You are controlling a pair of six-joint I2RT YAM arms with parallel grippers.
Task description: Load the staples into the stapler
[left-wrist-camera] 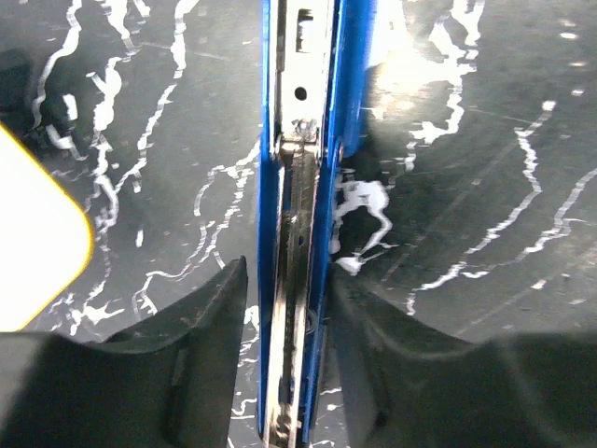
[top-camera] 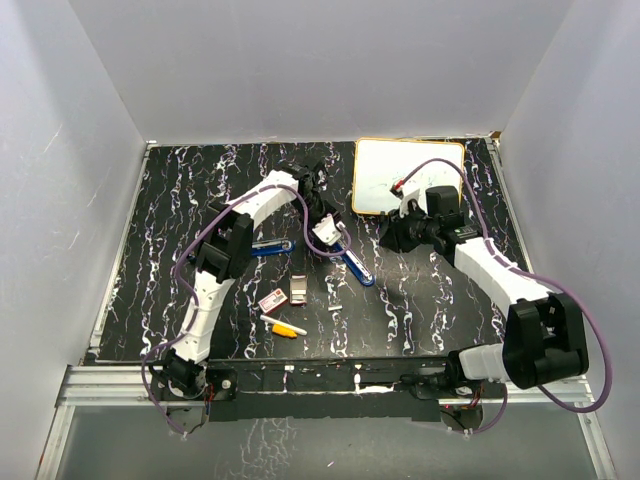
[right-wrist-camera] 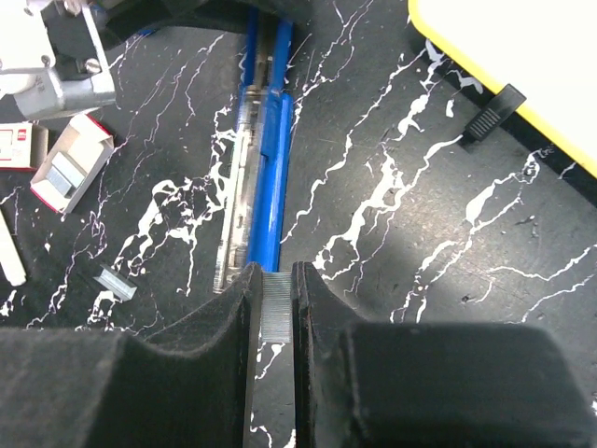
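The blue stapler (top-camera: 356, 266) lies opened out flat mid-table, its metal magazine channel (left-wrist-camera: 297, 233) facing up. My left gripper (top-camera: 325, 232) straddles the stapler near its hinge. In the left wrist view my left gripper (left-wrist-camera: 289, 275) is partly open around the stapler's blue sides. My right gripper (right-wrist-camera: 277, 280) is shut on a short silvery staple strip (right-wrist-camera: 277, 308) and holds it just short of the near end of the stapler (right-wrist-camera: 266, 177). In the top view my right gripper (top-camera: 390, 236) is right of the stapler.
The open red-and-white staple box (right-wrist-camera: 67, 168) (top-camera: 272, 299) and its tray (top-camera: 297, 290) lie left of the stapler. A loose staple strip (right-wrist-camera: 117, 283) and a yellow-and-white marker (top-camera: 285, 327) lie nearby. A yellow-rimmed whiteboard (top-camera: 405, 175) lies at the back right.
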